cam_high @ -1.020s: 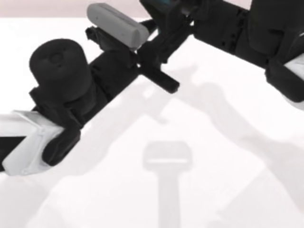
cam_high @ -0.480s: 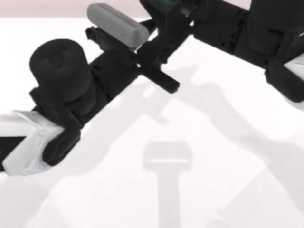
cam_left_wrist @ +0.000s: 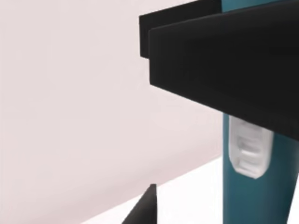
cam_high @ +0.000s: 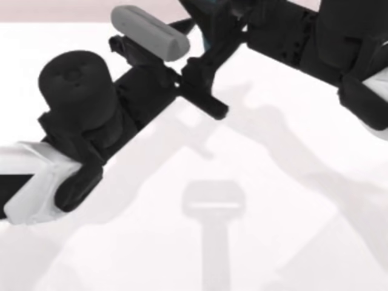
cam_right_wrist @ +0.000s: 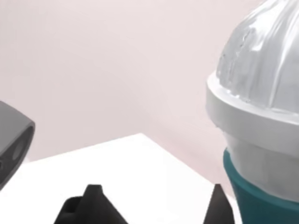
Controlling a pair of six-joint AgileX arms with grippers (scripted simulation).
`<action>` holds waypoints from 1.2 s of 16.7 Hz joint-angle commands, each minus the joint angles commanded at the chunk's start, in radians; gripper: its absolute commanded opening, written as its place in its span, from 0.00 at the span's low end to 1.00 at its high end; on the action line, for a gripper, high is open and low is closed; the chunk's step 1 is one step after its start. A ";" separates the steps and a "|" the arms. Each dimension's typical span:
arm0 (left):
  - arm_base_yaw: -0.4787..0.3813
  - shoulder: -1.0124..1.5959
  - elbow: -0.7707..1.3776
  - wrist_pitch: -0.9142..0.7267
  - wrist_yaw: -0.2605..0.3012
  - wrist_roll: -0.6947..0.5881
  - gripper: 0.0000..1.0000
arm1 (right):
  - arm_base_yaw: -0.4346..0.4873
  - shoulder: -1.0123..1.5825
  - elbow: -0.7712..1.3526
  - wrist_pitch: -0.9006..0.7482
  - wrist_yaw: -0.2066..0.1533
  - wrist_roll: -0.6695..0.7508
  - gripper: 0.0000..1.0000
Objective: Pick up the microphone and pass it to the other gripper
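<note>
You've got both black AgileX arms meeting high above the white table, near its far edge. The small microphone with the teal handle and ribbed silver mesh head hangs upright between them. In the left wrist view a black finger crosses the handle above its white switch panel. Whether the left gripper or right gripper clamps it, you can't tell. No lettering reads anywhere.

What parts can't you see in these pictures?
Top view: the microphone is mostly hidden under the left gripper and right gripper, meeting at the top edge.
Left wrist view: a black bar covers its upper handle; the head is cut off.
Right wrist view: the edge cuts its handle.
Which gripper holds it: unclear.
</note>
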 joint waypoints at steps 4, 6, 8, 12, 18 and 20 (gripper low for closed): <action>0.000 0.000 0.000 0.000 0.000 0.000 1.00 | 0.000 0.000 0.000 0.000 0.000 0.000 0.00; 0.000 0.000 0.000 0.000 0.000 0.000 1.00 | 0.000 0.000 0.000 0.000 0.000 0.000 0.00; 0.000 0.000 0.000 0.000 0.000 0.000 1.00 | 0.000 0.000 0.000 0.000 0.000 0.000 0.00; 0.016 -0.032 -0.048 -0.002 0.004 0.003 1.00 | -0.022 -0.022 -0.010 -0.002 -0.014 0.002 0.00; 0.068 -0.238 -0.250 -0.006 0.036 -0.002 1.00 | -0.109 -0.099 -0.082 0.001 -0.115 -0.002 0.00; 0.072 -0.256 -0.268 -0.005 0.040 -0.002 1.00 | -0.119 -0.107 -0.090 0.001 -0.123 -0.003 0.00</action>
